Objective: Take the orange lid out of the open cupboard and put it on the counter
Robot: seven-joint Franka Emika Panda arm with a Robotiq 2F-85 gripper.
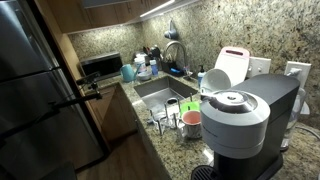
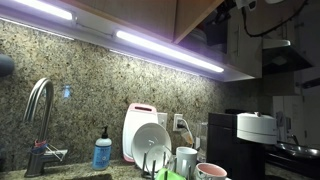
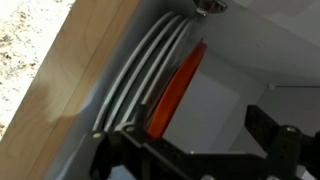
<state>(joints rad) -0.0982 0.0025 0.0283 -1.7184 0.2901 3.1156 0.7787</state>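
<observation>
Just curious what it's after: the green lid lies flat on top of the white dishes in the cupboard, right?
Not green. The wrist view shows the lid is orange. It does lie flat on top of the white dishes in the cupboard.

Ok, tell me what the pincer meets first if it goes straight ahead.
Most likely the orange lid, lying flat on top of the white plates, roughly in line with the open pincer. Depth is unclear; the plates' rims could come first.
</observation>
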